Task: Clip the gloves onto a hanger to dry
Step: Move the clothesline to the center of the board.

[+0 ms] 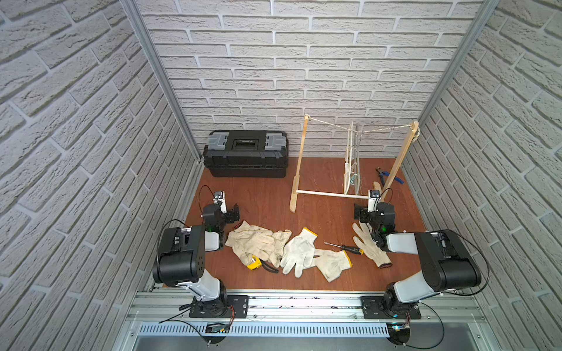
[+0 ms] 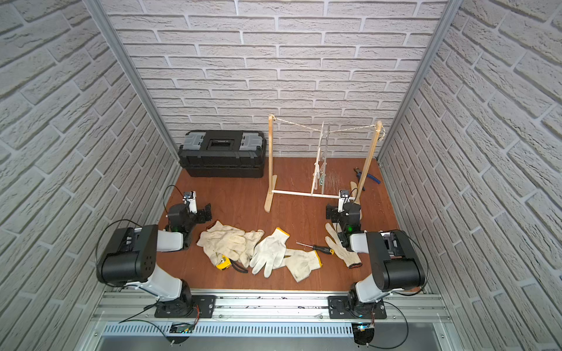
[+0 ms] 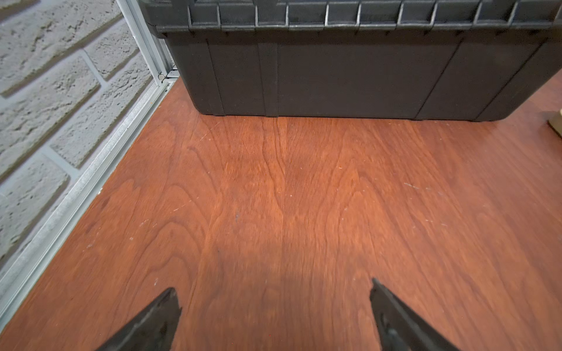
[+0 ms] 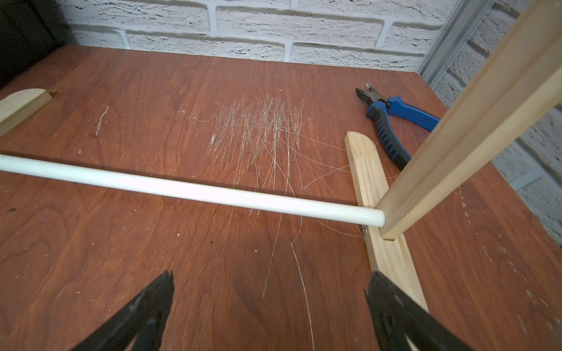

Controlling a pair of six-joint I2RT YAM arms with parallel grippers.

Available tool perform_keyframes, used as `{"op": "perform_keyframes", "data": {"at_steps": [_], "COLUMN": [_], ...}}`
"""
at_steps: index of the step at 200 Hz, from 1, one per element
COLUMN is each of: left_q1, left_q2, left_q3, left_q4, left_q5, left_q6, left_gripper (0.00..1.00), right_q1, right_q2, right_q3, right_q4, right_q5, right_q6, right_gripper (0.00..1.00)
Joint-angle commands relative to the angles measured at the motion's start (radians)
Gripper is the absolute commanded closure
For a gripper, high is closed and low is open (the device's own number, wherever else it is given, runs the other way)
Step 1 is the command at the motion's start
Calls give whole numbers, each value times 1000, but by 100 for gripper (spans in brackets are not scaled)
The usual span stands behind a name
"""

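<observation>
Wrist views: left claw and right claw are shown open and empty, while heaped gloves could be lifted together, dragging the tape measure beneath.

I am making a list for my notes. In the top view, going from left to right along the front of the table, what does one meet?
Tape measure, spread-out glove with yellow cuff, screwdriver, glove with dark red cuff. The other gloves overlap, so they are left out.
</observation>
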Motion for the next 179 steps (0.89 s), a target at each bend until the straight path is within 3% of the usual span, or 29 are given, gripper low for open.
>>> {"op": "perform_keyframes", "data": {"at_steps": [1, 129, 163, 179], "left_q1": [6, 7, -30, -38], "left_q2": [-14, -19, -187, -303], "left_q3": [10, 5, -30, -24], "left_q4": [49, 56, -32, -181], "left_q5": [12, 16, -37, -56], "left_q6": [-7, -6, 11, -43], "left_gripper": [2, 2, 2, 2], "right_q1": [1, -5, -1, 3], "right_q2": [-19, -25, -184, -302], "right_q3": [1, 1, 46, 32], "right_q4": [54, 52, -165, -245], "right_q5": [-2, -24, -103, -117], "right_q6": [-7, -4, -25, -10], "right_gripper": [1, 1, 1, 1]}}
